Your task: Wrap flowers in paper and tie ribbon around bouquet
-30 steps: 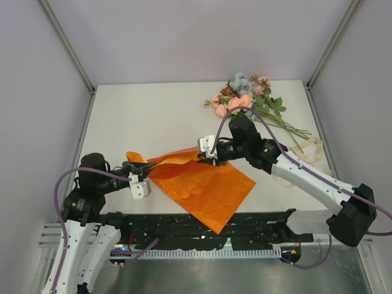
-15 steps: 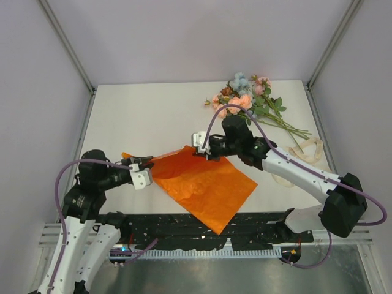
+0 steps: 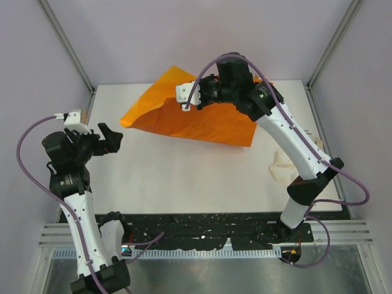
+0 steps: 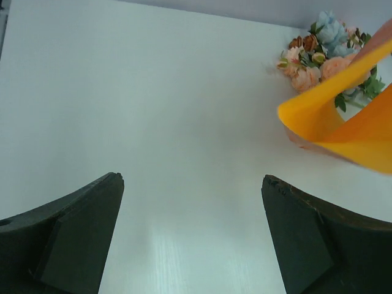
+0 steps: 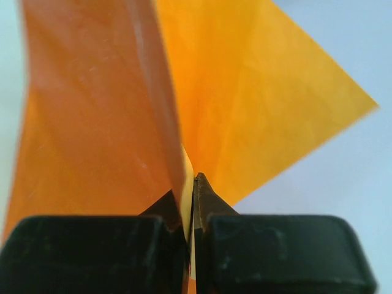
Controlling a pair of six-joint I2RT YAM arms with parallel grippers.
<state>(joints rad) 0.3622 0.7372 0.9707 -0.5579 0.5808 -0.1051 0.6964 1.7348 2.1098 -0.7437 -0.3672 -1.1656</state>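
Orange thin wrapping paper (image 3: 202, 119) hangs over the white table's (image 3: 184, 177) far side, pinched by the right gripper (image 5: 193, 184) — left gripper (image 4: 191, 179) spread wide, empty. Step seems positioning the paper — next, lay it flat beside the pastel artificial flowers (image 4: 315, 52).

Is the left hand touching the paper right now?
Apart. Left wrist view shows bare table between the open left hand and the paper.

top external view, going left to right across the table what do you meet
left gripper, jaws open → orange paper, held up off the table → cream ribbon in a heap near the right edge
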